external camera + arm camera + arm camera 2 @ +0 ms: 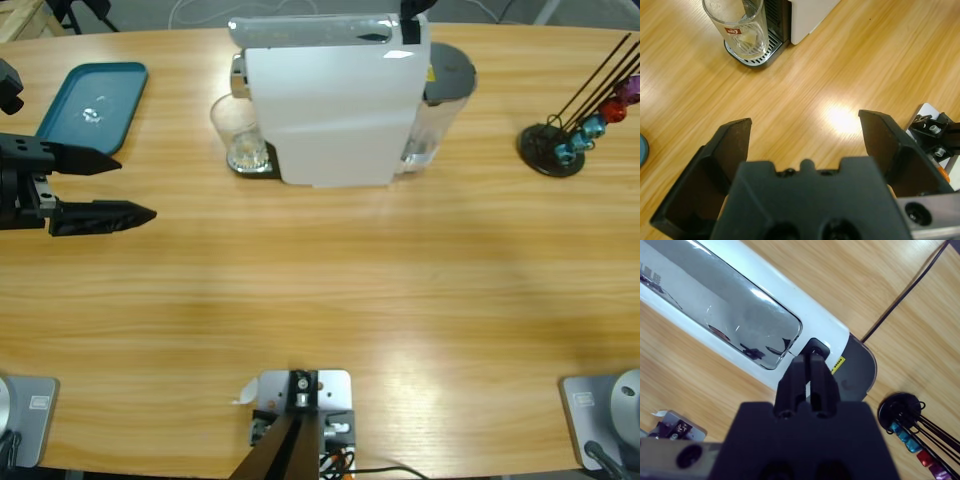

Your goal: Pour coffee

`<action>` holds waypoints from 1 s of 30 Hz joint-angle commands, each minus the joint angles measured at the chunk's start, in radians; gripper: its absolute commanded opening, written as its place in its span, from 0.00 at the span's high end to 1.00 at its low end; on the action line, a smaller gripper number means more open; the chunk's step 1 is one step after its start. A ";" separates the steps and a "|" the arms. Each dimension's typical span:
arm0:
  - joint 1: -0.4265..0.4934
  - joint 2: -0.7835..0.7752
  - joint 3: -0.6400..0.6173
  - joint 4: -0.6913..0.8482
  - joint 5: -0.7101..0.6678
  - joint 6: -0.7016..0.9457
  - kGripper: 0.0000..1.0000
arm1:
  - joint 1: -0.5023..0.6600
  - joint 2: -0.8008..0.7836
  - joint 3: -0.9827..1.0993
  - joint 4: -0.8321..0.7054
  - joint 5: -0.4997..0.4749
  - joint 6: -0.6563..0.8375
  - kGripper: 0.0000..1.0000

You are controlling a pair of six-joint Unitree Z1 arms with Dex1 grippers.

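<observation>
A clear glass [240, 133] with a red logo stands on the drip tray [754, 56] at the left end of the white coffee machine [335, 100]. The glass [739, 25] looks clear and the coffee is out of view. My left gripper [135, 187] hovers open over bare table at the left edge, well short of the glass; nothing is between its jaws [805, 122]. My right gripper [810, 359] is shut, and its tips rest at a small black button [816, 345] on the machine's top beside the silver lid [735, 315]. The right gripper [413, 15] is at the machine's far right top.
A teal tray [95, 100] lies at the back left. A black capsule stand [555, 145] with coloured capsules and thin rods sits at the back right. The machine's grey tank lid [857, 371] juts out to its right. Bare wooden table [330, 300] spreads out in front.
</observation>
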 commanded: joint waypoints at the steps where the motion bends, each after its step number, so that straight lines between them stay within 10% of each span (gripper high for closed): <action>1: -0.009 0.033 -0.009 0.015 0.004 -0.014 0.06 | 0.023 0.059 0.084 -0.005 0.026 0.017 1.00; 12: -0.009 0.012 -0.015 0.030 0.004 -0.014 0.06 | 0.022 -0.054 -0.217 0.118 -0.115 -0.002 1.00; 27: -0.009 0.013 -0.015 0.030 0.010 -0.014 0.04 | 0.042 -0.058 -0.125 0.099 -0.049 -0.001 1.00; 30: -0.009 0.012 -0.018 0.030 0.010 -0.015 0.00 | 0.060 -0.150 0.076 -0.026 0.024 -0.002 0.48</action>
